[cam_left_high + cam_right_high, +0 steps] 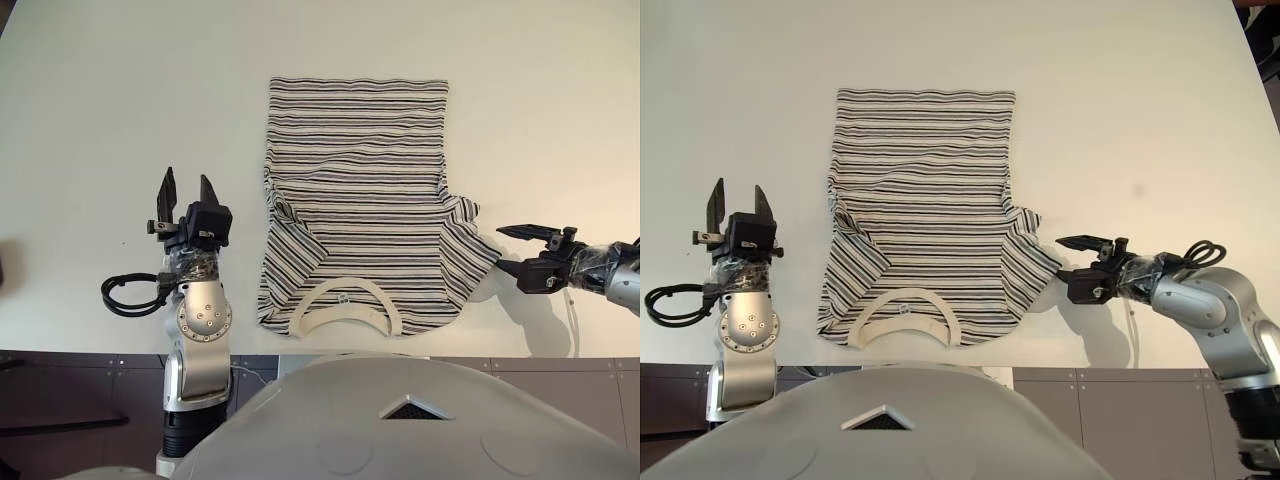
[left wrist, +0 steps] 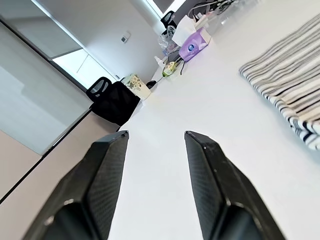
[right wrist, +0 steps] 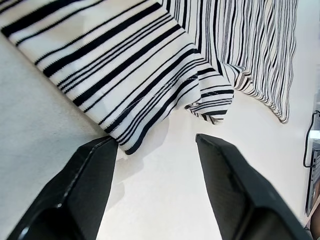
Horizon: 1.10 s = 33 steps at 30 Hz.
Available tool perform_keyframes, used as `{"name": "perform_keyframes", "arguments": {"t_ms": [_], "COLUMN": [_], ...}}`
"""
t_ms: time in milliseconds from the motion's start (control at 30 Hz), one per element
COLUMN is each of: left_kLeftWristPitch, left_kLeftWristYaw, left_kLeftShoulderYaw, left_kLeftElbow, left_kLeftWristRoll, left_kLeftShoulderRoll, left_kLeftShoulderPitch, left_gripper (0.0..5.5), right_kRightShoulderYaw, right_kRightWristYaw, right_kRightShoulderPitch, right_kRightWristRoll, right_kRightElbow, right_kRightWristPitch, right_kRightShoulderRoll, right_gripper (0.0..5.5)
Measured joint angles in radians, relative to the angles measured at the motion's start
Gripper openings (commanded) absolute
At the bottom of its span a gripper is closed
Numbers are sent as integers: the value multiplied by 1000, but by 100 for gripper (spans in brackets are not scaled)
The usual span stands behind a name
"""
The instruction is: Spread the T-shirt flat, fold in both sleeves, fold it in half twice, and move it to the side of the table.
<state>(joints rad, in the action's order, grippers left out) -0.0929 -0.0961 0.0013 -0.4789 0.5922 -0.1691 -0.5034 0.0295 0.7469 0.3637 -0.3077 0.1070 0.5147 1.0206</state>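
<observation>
A black-and-white striped T-shirt (image 1: 355, 190) lies on the white table (image 1: 100, 120), its cream collar (image 1: 345, 305) nearest me. Its left sleeve (image 1: 290, 245) is folded in over the body. The right sleeve (image 1: 470, 245) sticks out sideways. My right gripper (image 1: 502, 248) is open just off that sleeve's hem, low over the table. In the right wrist view the sleeve (image 3: 135, 75) ends right in front of the right gripper (image 3: 156, 142), with nothing between the fingers. My left gripper (image 1: 187, 180) stands open left of the shirt, apart from it, pointing away from me.
A looped black cable (image 1: 130, 295) is attached to my left arm. Bare table surrounds the shirt on the left, right and far side. The left wrist view shows a purple box (image 2: 195, 45) and a black chair (image 2: 112, 100) far off.
</observation>
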Motion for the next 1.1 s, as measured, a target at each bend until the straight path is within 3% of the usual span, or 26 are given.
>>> {"name": "perform_keyframes", "arguments": {"t_ms": [500,800,1100], "left_kLeftWristPitch": [18,24,74], "left_kLeftWristYaw": [-44,-49,-88], "left_kLeftShoulderYaw": [-23,-22,24], "left_kLeftElbow": [97,118,195], "left_kLeftWristRoll": [1,-1,-24], "left_kLeftShoulderRoll": [23,23,2], "left_kLeftShoulderPitch": [9,19,-44], "left_gripper": [209,209,209], "right_kRightShoulderYaw": [77,80,13], "right_kRightWristYaw": [-3,5,269], "right_kRightShoulderPitch": [-80,-73,-93], "right_kRightWristRoll": [-1,50,528], "right_kRightElbow": [-108,-107,148], "right_kRightWristPitch": [110,94,-215], "right_kRightShoulderRoll": [3,3,53], "right_gripper": [11,11,11]}}
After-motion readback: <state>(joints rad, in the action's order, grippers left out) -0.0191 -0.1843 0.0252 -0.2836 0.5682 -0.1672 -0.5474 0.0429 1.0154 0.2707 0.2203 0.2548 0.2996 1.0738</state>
